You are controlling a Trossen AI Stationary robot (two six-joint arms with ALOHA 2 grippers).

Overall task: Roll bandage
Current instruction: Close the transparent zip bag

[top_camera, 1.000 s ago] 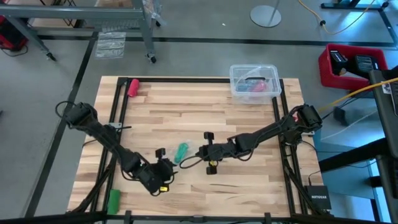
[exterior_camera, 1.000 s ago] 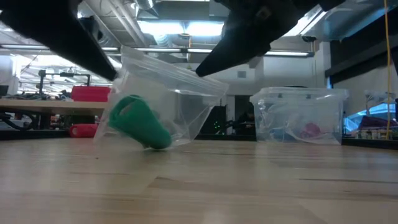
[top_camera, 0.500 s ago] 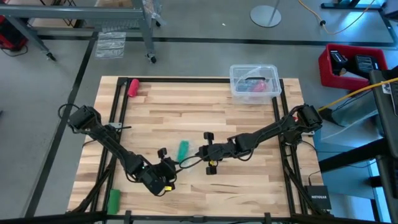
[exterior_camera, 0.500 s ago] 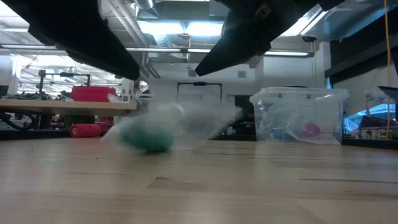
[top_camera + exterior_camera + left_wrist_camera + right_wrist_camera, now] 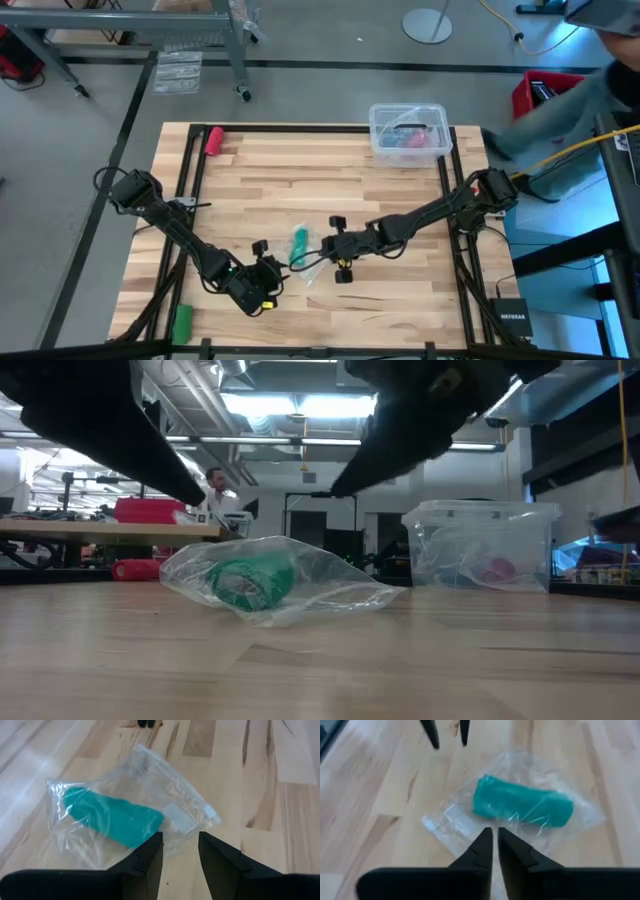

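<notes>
The teal-green bandage [image 5: 115,817], rolled into a short cylinder, lies inside a clear zip bag [image 5: 150,785]. The bag lies flat on the wooden table at mid-front [image 5: 300,250], and its side rests on the boards [image 5: 300,585]. My left gripper [image 5: 180,837] hovers open just above the bag's near-left side, with nothing between its fingers. My right gripper [image 5: 493,831] hovers above the bag's right edge, its fingers a narrow slit apart and empty. In the low view both grippers stand clear above the bag.
A clear lidded box [image 5: 408,133] stands at the far right of the table. A pink-red roll [image 5: 213,138] lies at the far left, and a brighter green roll [image 5: 182,320] by the near left edge. A person's sleeve [image 5: 570,100] shows beyond the right edge.
The bag with the bandage hung tilted above the table from my right gripper. It has dropped and now lies flat on the boards. My right gripper has let go and stays above it.
</notes>
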